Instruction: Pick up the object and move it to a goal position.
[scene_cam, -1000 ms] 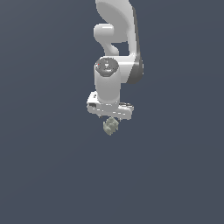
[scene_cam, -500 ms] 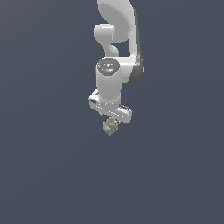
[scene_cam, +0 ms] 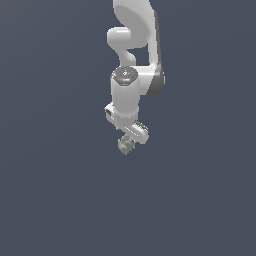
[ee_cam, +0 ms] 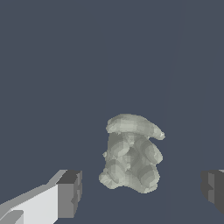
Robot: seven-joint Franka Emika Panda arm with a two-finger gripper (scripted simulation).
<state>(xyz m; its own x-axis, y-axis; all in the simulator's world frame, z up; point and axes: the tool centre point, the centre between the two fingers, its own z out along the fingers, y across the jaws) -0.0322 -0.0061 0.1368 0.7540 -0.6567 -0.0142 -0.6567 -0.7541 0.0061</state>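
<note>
1. In the exterior view, the white robot arm (scene_cam: 134,60) reaches down from the top edge of the frame against a plain dark blue-grey backdrop.
2. The gripper (scene_cam: 128,139) sits at the arm's lower end, twisted so that its body slants down toward the exterior view's right.
3. The lump (scene_cam: 125,145), grey-green and knobbly, shows just under the gripper, on the side toward the exterior view's left.
4. From that view the fingers are mostly hidden by the gripper body, so contact with the lump cannot be judged there.
5. In the wrist view, the lump (ee_cam: 130,154) lies between the two dark fingertips (ee_cam: 70,192), roughly midway.
6. A curved cap-like ridge crowns the lump, with rounded, finger-like bumps stacked beneath it.
7. The jaws stand wide: a clear strip of backdrop shows between each fingertip and the lump, so neither pad touches it.
8. One fingertip carries a white link behind its dark pad; the other is cut off by the frame edge.
9. No surface edge or shadow is visible under the lump, so whether it rests on anything cannot be told.
</note>
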